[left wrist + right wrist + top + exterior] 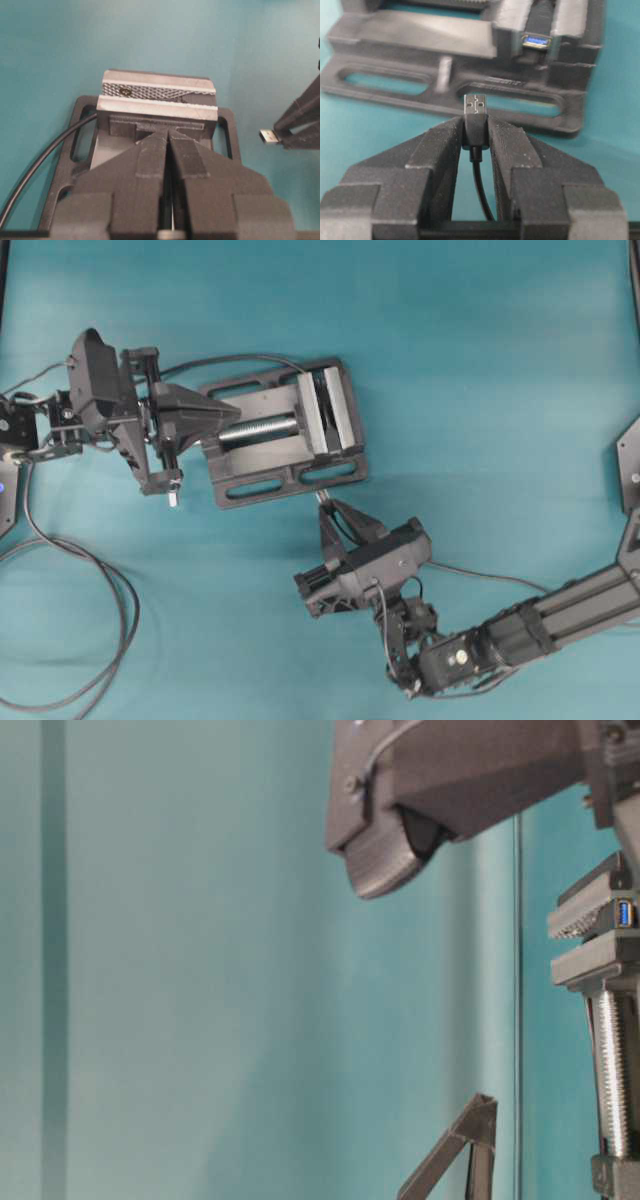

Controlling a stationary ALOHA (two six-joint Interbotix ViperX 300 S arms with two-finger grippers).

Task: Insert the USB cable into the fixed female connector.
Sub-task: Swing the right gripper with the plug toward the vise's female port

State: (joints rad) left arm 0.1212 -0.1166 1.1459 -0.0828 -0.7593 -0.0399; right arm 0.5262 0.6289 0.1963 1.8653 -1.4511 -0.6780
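Teal bench [480, 360] carried everything, with the grey metal vise [285, 430] as its landmark, lying left of centre in the overhead view. The right arm [560, 615] reached in from the lower right, well below the vise; the left arm [95, 390] sat at the vise's screw end. The left end effector [205, 412] lay over the vise's screw with its fingers pressed together on nothing. The right end effector [476, 131] was just off the vise's near base edge, its fingers closed onto the black plug of the USB cable [475, 120]; the metal tip stuck out past the fingertips toward the vise, apart from it, and the thin cable ran back between the fingers. A thicker black cable [95, 630] looped on the bench, far to the lower left of the vise. The connector [537, 41] sat clamped between the vise's jaws, its blue-lined opening facing the plug, up and to the right of the tip in the right wrist view.
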